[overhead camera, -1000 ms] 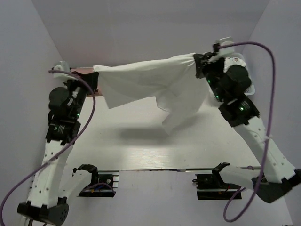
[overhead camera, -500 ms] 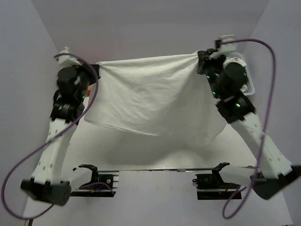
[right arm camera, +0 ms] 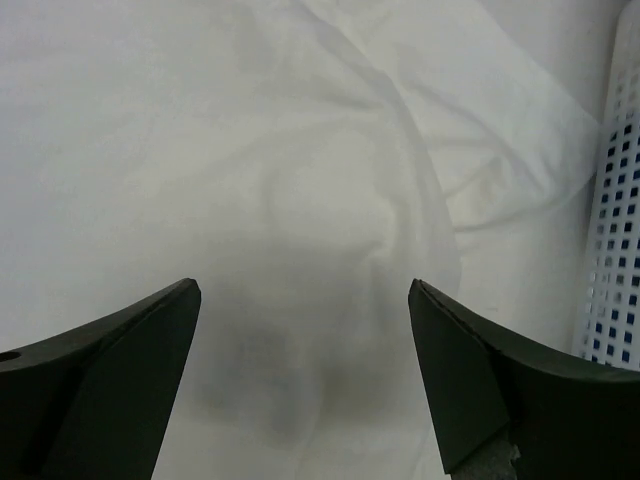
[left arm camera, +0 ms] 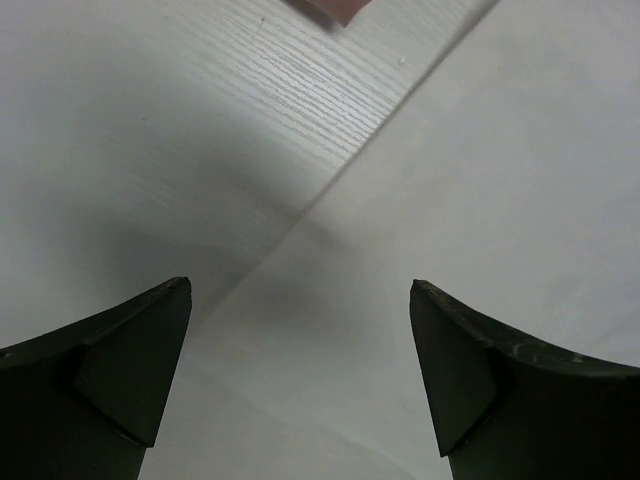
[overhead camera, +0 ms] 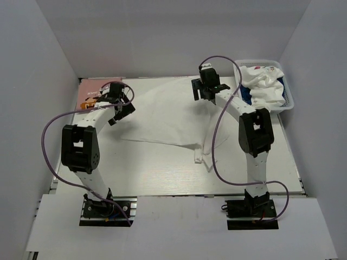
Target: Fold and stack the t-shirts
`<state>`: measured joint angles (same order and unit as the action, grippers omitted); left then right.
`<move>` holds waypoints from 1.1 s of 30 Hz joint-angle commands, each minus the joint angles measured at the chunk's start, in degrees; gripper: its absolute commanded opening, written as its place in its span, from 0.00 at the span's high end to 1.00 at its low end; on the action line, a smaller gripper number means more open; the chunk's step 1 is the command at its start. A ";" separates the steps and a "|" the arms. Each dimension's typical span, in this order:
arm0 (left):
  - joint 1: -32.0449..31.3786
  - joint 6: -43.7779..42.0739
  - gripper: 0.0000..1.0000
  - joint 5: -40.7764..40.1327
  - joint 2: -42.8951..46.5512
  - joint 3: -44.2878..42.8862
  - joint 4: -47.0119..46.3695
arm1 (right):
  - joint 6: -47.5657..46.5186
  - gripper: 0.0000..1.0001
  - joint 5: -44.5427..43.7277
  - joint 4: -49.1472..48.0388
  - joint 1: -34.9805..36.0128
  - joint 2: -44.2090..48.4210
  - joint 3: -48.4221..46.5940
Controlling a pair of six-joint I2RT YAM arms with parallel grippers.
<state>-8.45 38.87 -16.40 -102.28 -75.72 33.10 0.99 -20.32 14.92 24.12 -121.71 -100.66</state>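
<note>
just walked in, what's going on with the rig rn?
Both arms are over a large white t-shirt that lies spread on the table, mostly flat, with one corner bunched at its near edge. The left gripper is open over the shirt's left edge, and the right gripper is open over its far right part, beside the basket. Neither holds anything. More tees sit in the basket, and a pink one lies at the far left corner.
</note>
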 commanded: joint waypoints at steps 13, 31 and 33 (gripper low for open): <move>1.06 2.17 0.00 6.04 13.78 17.63 -3.31 | 20.97 0.10 11.09 5.82 2.86 43.21 45.09; 8.27 1.03 0.00 8.32 -7.14 -0.47 -5.67 | 29.85 0.10 19.70 13.04 7.08 48.32 60.58; 8.27 0.50 0.00 8.84 -7.76 -1.09 -6.64 | 30.73 0.10 19.70 11.72 7.26 47.45 60.93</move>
<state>-0.38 40.40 -9.17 -110.52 -74.65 27.94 29.69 -1.45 27.31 31.03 -73.36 -40.49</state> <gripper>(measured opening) 0.997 0.904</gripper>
